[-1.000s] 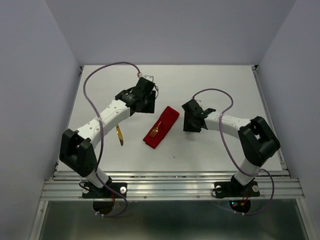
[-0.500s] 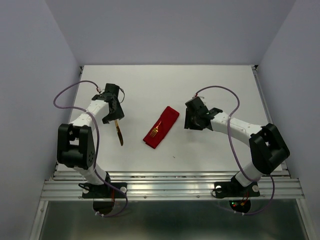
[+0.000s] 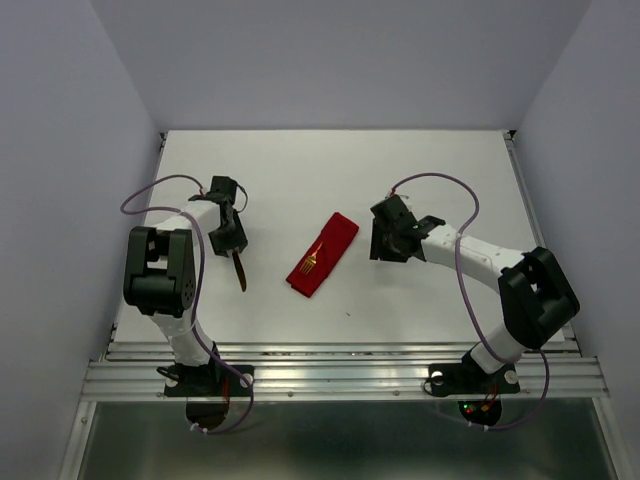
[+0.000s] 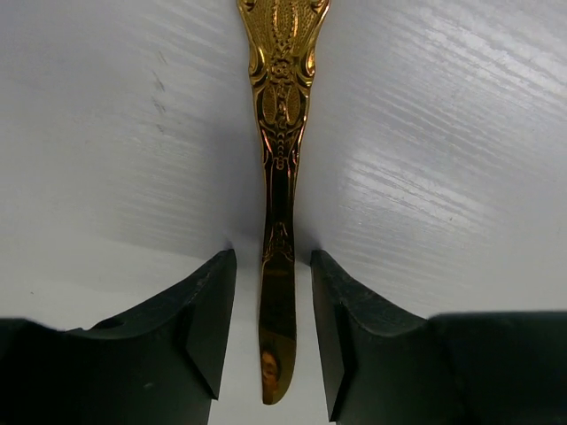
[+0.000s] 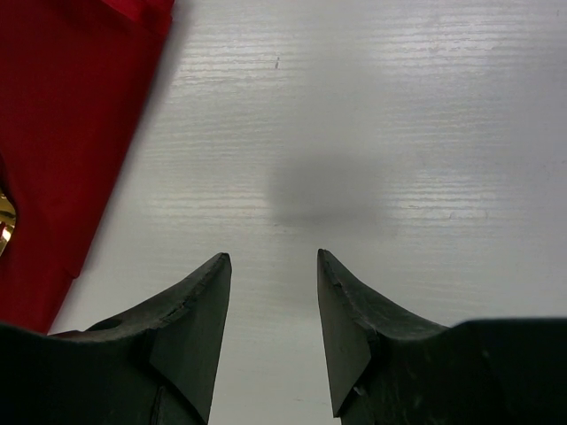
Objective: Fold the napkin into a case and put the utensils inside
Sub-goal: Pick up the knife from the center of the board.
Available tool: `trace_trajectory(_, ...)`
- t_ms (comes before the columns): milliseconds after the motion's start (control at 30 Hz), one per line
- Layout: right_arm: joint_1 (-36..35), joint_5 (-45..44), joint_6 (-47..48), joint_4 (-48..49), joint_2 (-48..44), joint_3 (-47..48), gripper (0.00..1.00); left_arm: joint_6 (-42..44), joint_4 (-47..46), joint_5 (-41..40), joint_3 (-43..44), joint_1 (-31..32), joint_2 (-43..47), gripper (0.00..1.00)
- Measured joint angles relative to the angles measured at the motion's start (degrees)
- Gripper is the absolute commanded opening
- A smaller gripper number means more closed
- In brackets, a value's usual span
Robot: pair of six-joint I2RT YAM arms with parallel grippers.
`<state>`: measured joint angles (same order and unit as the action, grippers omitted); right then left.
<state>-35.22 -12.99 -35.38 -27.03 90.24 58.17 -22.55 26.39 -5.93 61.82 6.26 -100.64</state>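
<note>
White arms [image 3: 465,250], black joints [image 3: 535,290], purple cables [image 3: 433,178].

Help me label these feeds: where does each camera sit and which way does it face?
Top external: above, behind the bases, looking down on the table; left arm, right arm show.
Left wrist: down past the open left gripper astride the gold knife.
Right wrist: down past the open right gripper at table and red case.
Shared: knife, top and left wrist; case, top and right wrist.
</note>
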Motion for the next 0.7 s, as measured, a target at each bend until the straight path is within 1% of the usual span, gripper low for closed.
trace_trajectory(100, 0.0, 0.0, 0.0, -0.1, 0.0, 0.0, 0.49, 0.3, 0.0, 0.1, 0.7, 0.0, -0.6, 0.30)
trace_trajectory(133, 0.0, 0.1, 0.0, -0.2, 0.0, 0.0, 0.49, 0.3, -0.1, 0.1, 0.8, 0.0, -0.7, 0.21)
trace_trajectory(167, 0.0, 0.1, 0.0, -0.3, 0.0, 0.0, 0.49, 0.5, -0.3, 0.1, 0.8, 0.0, -0.7, 0.16)
trace_trajectory(200, 0.0, 0.1, 0.0, -0.5, 0.0, 0.0, 0.49, 0.6, -0.3, 0.3, 0.9, 0.0, -0.7, 0.06)
trace_trajectory(233, 0.0, 0.1, 0.0, -0.7, 0.0, 0.0, 0.49, 0.6, -0.3, 0.5, 0.9, 0.0, -0.7, 0.00)
trace_trajectory(567, 0.0, 0.1, 0.0, -1.7, 0.0, 0.0, 0.49, 3.3, -0.5, 1.7, 0.5, 0.3, 0.2, 0.00)
trace_trajectory(700, 0.0, 0.1, -0.1, -1.8, 0.0, 0.0, 0.49, 4.2, 0.4, 2.1, 0.4, 2.4, 2.0, 0.00)
